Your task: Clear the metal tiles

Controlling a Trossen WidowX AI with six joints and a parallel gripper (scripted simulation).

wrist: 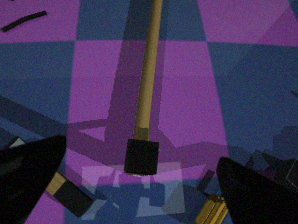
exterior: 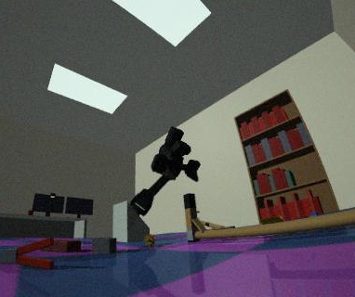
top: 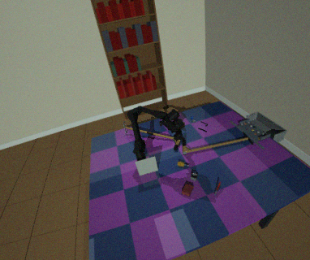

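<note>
A: "Saw jaws how?"
B: "Saw jaws apart, empty, near the long scraper point(top: 217, 145) point(exterior: 305, 224) point(wrist: 148, 85); traced its handle toward three o'clock from above, to the steel plate point(top: 247, 127)."
A: "Judged handling?"
B: "Judged stiff, head-heavy; favoured clasping its upright grip point(top: 185, 150) point(exterior: 190, 218) point(wrist: 142, 157)."

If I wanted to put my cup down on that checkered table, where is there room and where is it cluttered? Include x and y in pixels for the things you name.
The near left part of the tabletop point(top: 108, 207), between the white block point(top: 146, 166) and the near edge, looks roomy. So does the right corner, beyond the red-handled tool point(top: 217, 185). It is crowded under the gripper point(top: 180, 145), where wooden poles meet.
</note>
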